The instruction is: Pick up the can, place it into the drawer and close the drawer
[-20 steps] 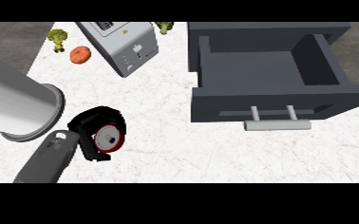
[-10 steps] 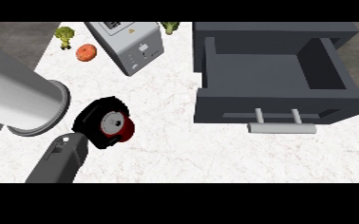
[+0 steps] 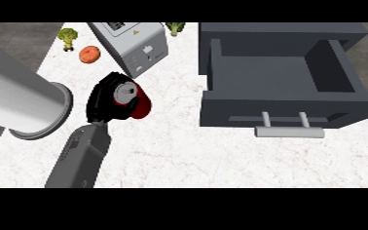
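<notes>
The can (image 3: 138, 101) is enclosed by the left hand (image 3: 104, 101), whose black fingers are curled round it from the left and the near side. Only the can's silver top and part of its red body are exposed, towards the right of the hand. The can is seen tilted, with its top turned upward. Whether it is resting on the counter (image 3: 187, 161) or is raised above it cannot be told.

A dark grey arm segment (image 3: 81, 158) is seen entering from the near edge at the left and meeting the hand at its near side. A broad light grey cylinder (image 3: 28, 102) with a flanged end is located at the left edge, just beside the hand.

The drawer (image 3: 273, 109) is located at the right and is pulled open. Its grey interior is exposed, and its pale bar handle (image 3: 289, 130) is mounted on the near front face. The can is positioned to the left of the drawer, apart from it and outside it.

A grey appliance (image 3: 133, 46) is placed just beyond the hand on the far side. A round orange item (image 3: 89, 54) and a piece of broccoli (image 3: 68, 36) are located at the far left. A second green vegetable (image 3: 174, 28) is placed at the far edge, to the right of the appliance.
</notes>
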Motion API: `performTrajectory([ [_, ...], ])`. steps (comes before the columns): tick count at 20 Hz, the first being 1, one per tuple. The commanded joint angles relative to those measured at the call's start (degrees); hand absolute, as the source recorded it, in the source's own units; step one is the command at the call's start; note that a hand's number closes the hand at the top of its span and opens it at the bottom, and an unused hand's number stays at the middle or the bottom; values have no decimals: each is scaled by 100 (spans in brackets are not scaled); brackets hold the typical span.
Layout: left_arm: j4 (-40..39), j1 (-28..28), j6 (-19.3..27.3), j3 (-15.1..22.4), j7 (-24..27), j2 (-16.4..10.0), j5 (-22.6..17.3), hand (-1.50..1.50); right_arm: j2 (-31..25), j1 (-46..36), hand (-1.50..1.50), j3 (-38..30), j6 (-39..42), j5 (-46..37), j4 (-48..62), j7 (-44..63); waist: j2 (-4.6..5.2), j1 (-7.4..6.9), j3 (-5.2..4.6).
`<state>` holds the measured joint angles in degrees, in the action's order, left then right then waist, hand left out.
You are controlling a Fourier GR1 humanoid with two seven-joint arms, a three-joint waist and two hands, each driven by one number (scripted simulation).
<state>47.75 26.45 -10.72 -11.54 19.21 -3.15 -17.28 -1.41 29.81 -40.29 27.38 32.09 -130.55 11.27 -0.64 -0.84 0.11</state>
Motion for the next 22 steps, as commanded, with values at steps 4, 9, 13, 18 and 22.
performTrajectory([
  [4,2344,-333,1292,661,-1344,307,7,150,127,5,-150,-59,127,-8,-31,-20,12,35,-3],
  [9,2933,317,2023,846,-2251,232,115,150,139,392,-150,289,-133,29,-365,-92,35,134,-7],
  [13,3187,669,2597,1215,-2688,292,420,150,-161,-288,-150,-25,-246,268,-136,321,50,110,-9],
  [18,3324,1058,2753,1207,-2956,167,467,150,-187,-359,-150,-161,-55,272,126,280,56,126,-10],
  [22,3008,1824,3637,1760,-3251,313,473,150,136,-386,-150,203,-174,-204,-168,389,63,155,-9],
])
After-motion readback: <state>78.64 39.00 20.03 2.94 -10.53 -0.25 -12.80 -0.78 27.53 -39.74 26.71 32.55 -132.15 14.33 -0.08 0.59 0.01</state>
